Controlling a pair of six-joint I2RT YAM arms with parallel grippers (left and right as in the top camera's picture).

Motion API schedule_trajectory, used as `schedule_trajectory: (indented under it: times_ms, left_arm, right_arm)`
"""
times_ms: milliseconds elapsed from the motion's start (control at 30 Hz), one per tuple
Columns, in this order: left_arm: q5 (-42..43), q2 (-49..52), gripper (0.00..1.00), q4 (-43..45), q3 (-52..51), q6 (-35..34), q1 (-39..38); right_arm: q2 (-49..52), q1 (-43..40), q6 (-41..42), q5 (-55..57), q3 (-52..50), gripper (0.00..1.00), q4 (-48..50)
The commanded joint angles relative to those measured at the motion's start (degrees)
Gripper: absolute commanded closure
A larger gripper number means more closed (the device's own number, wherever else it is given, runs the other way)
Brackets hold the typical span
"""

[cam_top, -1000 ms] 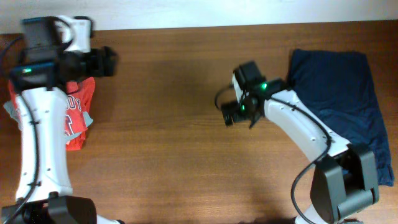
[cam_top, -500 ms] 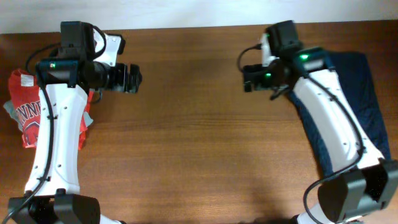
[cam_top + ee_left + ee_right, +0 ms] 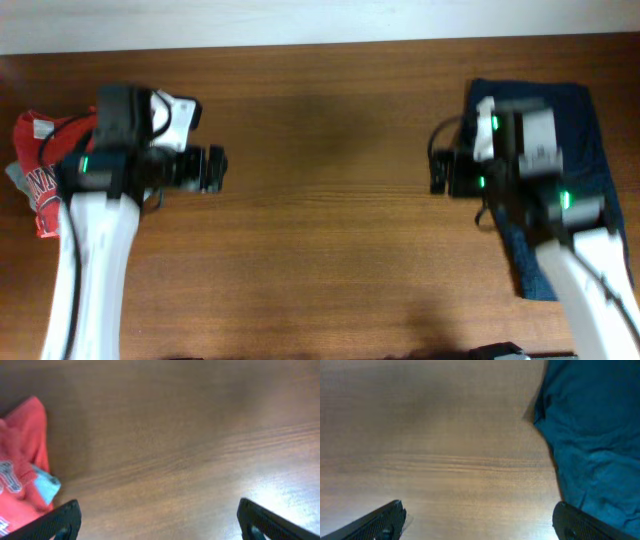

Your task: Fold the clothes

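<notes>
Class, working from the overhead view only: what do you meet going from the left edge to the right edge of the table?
red T-shirt → left gripper → bare table → right gripper → navy garment

Table centre seemingly open — T-shirt left, navy garment right

White arms, green LEDs, blk cables, blk L tool, R tool.
</notes>
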Motion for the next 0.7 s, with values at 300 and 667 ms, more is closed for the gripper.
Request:
schedule_trajectory:
  times_ms: [300, 667]
  left_arm:
    - [-0.4, -33.8, 0.01, 14.6, -28.6, 0.5, 0.0]
    - [-0.4, -35.6, 0.01, 8.5, -30.0, 0.5, 0.0]
  right_arm:
    - [-31.3, 0.0, 0.8, 0.5, -22.1, 0.01, 4.1]
    - [-32.2, 0.0, 0.8, 0.5, -22.1, 0.01, 1.3]
